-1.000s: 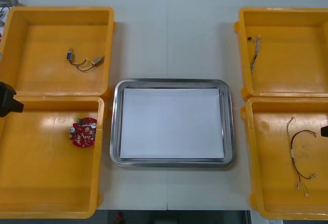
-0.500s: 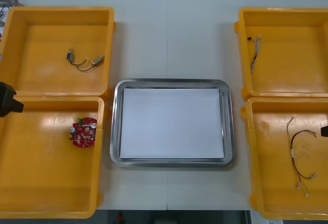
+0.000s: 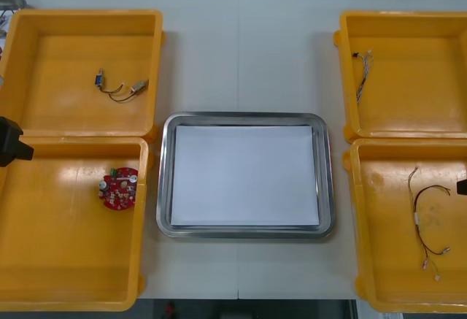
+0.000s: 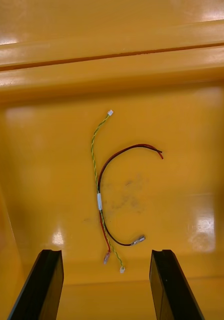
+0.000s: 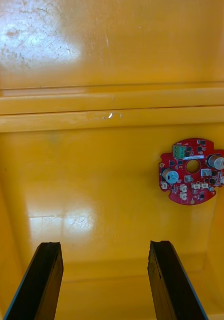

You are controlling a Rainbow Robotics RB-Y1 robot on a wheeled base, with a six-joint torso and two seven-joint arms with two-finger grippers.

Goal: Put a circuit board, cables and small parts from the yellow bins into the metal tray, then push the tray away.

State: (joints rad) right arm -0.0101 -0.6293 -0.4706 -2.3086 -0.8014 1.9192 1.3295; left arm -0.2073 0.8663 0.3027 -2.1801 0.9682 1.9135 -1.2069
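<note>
The metal tray (image 3: 163, 180), white inside, sits mid-table with nothing in it. A round red circuit board (image 3: 119, 187) lies in the near left yellow bin (image 3: 66, 260). In the left wrist view my left gripper (image 5: 104, 285) hangs open above that bin's floor, with the board (image 5: 193, 171) ahead of one finger and off to the side. My right gripper (image 4: 105, 285) is open over the near right bin (image 3: 394, 260), with the red and yellow cable (image 4: 104, 190) lying just ahead, between its fingers. That cable (image 3: 427, 220) also shows in the front view.
The far left bin (image 3: 44, 56) holds small metal parts (image 3: 120, 87) on thin wires. A twisted blue and white cable (image 3: 363, 71) lies in the far right bin (image 3: 423, 107). My arms show at the left edge (image 3: 11, 144) and right edge (image 3: 462, 186).
</note>
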